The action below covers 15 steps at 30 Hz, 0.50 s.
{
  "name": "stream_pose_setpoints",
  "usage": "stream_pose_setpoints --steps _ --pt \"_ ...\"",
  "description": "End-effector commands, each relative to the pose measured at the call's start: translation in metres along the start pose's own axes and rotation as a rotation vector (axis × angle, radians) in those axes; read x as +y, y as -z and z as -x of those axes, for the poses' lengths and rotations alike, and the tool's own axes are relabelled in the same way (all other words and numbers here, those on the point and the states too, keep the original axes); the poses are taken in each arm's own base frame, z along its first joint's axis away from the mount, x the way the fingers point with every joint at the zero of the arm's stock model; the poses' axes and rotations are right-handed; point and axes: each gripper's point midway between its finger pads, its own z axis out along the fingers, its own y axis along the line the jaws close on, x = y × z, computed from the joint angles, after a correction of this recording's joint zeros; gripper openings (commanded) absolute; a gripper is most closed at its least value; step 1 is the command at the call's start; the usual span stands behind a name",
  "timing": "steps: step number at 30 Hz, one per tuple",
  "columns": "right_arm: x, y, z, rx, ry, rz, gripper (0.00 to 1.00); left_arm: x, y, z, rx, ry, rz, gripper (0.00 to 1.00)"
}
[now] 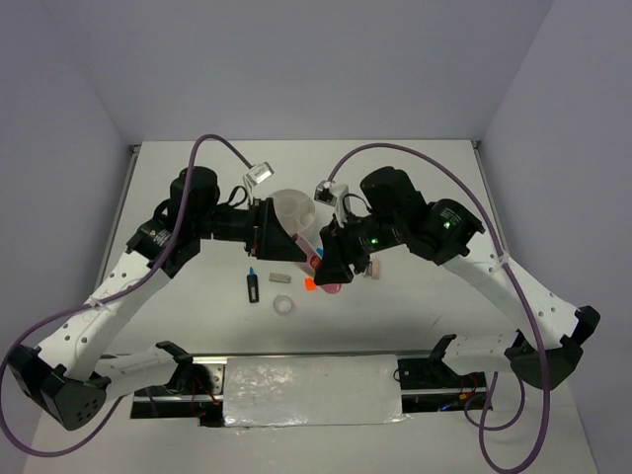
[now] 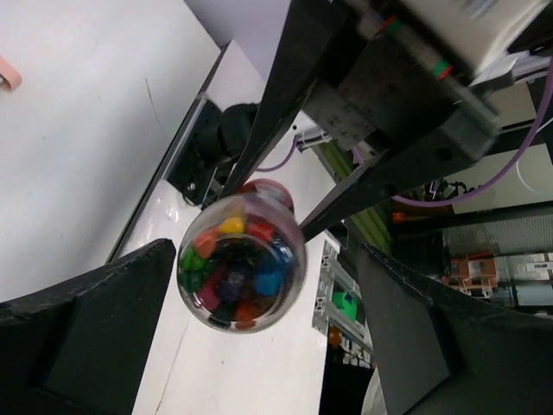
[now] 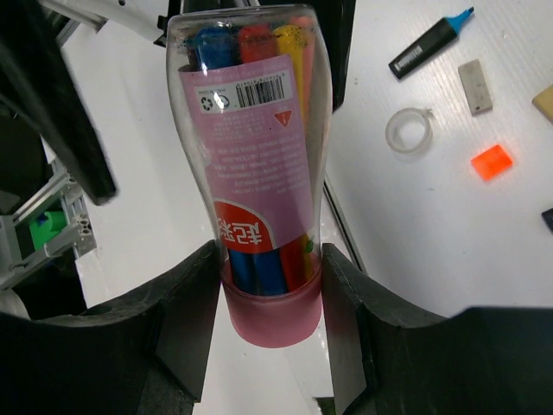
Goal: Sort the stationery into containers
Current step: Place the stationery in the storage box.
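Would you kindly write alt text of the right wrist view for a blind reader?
The right hand grips a clear pink tube of coloured pens at its pink base; beyond lie a blue-capped marker, tape ring, orange square.

The near side of the white tub [image 1: 289, 205] is closed off by the left hand [image 1: 279, 237] and the right hand [image 1: 334, 267], which are crowded together there, with the pink clear tube [image 3: 259, 156] clamped in the right one. The strip of tabletop [image 1: 415, 178] just in front of them is cluttered by a blue-capped marker [image 1: 253, 286], a tan eraser [image 1: 279, 278], a tape ring [image 1: 284, 306] and an orange square [image 1: 309, 283]. Bare room is found behind the tub and out along both side edges.
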Motion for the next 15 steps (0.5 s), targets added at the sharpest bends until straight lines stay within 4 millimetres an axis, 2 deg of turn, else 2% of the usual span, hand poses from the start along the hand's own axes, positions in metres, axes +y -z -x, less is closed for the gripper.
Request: stream_pose_setpoints --steps 1,3,6,7,9,10,11,13,14,15 --pt "0.02 0.011 0.023 -0.064 0.09 0.053 0.0 -0.002 0.001 -0.005 0.024 -0.026 -0.009 0.97" --pt "0.02 0.008 0.023 -0.052 0.099 0.065 0.0 -0.005 0.0 -0.006 0.024 -0.028 -0.023 0.93" --pt "0.021 0.003 0.023 -0.027 0.11 0.087 0.0 -0.015 0.0 -0.002 0.012 -0.038 -0.063 0.67" --pt "0.021 0.003 0.023 -0.026 0.114 0.089 0.0 -0.016 -0.001 0.001 0.007 -0.045 -0.068 0.48" --pt "0.024 0.003 0.027 -0.032 0.136 0.109 0.0 -0.016 -0.002 0.003 0.002 -0.044 -0.063 0.34" --pt "0.026 0.004 0.029 -0.038 0.143 0.116 0.0 -0.015 -0.003 0.005 0.002 -0.035 -0.053 0.19" --pt "0.026 0.004 0.03 -0.04 0.15 0.12 0.0 -0.013 -0.003 0.007 -0.004 -0.032 -0.044 0.11" --pt "0.026 0.004 0.035 -0.062 0.156 0.113 0.01 -0.008 -0.004 0.012 -0.024 -0.016 -0.004 0.0" --pt "0.021 0.003 0.036 -0.071 0.146 0.094 0.13 -0.002 -0.005 0.019 -0.059 -0.01 0.04 0.0" --pt "0.025 0.006 0.045 -0.122 0.167 0.099 0.21 -0.002 -0.003 0.022 -0.08 -0.008 0.056 0.0"
